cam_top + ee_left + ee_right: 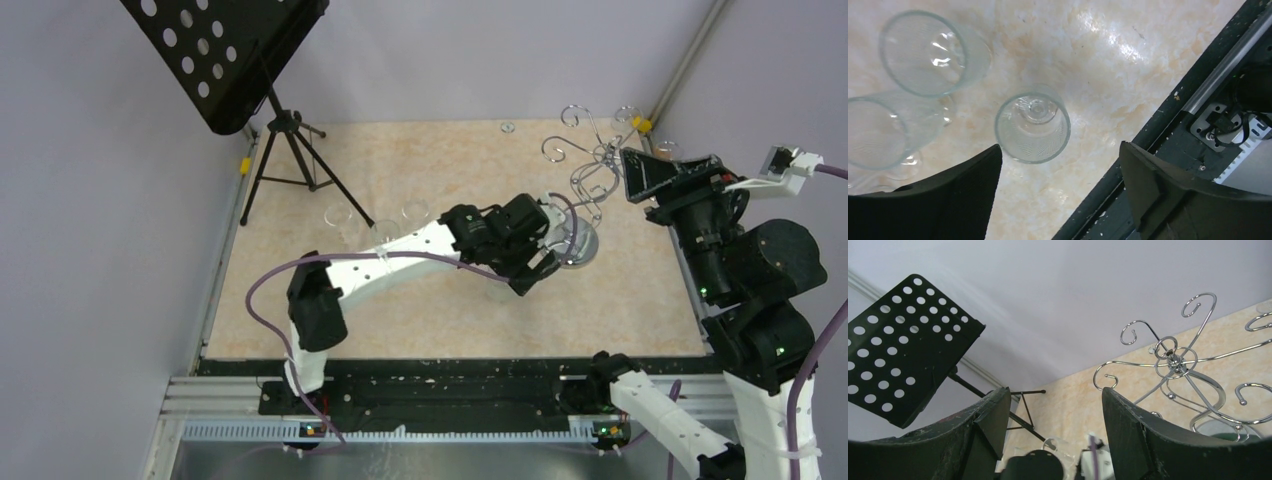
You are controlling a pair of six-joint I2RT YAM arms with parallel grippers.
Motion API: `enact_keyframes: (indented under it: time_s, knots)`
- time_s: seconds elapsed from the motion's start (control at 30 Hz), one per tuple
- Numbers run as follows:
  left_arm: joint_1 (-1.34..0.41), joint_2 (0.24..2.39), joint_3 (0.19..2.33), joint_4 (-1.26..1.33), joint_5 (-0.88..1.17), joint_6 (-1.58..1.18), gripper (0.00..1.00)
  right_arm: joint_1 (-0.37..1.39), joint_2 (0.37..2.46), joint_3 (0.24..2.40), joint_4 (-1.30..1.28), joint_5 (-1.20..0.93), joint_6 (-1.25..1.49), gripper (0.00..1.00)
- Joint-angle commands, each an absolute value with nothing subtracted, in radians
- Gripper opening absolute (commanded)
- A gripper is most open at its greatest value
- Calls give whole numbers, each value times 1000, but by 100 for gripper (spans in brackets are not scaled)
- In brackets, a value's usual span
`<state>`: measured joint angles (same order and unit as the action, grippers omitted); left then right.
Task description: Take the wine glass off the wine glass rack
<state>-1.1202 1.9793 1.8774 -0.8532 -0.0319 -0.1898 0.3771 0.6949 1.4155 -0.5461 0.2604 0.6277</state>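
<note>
The wine glass rack (pixel 592 165), chrome wire with curled arms, stands at the back right on its round mirrored base (pixel 580 246); in the right wrist view the rack's (pixel 1173 360) arms that show carry nothing. A clear wine glass (pixel 1033 129) stands upright on the table, below and just ahead of my left gripper (pixel 1060 147), whose jaws are wide apart and touch nothing. That left gripper (pixel 535 262) hovers beside the rack's base. My right gripper (pixel 648 178) is open and empty, raised just right of the rack; between its fingers (pixel 1055 390) I see the table.
Two more glasses (pixel 928 52) (pixel 880 132) stand left of the first. Other clear glasses (pixel 340 214) (pixel 414 211) stand mid-table. A black perforated music stand (pixel 225 60) on a tripod (pixel 300 165) fills the back left. The table's black front rail (pixel 1168 115) runs close by.
</note>
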Motion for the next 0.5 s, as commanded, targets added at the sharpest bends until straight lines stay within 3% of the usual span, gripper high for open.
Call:
enact_keyframes:
  time_s: [0.0, 0.37, 0.47]
  knots:
    - [-1107, 1813, 1882, -850, -93, -176, 93, 382, 694, 1435, -548, 257, 605, 68]
    - [-1060, 1531, 1777, -902, -557, -240, 98, 382, 694, 1462, -610, 327, 529, 69]
    - [-1059, 1411, 1682, -855, -597, -185, 98, 381, 688, 1466, -657, 355, 491, 69]
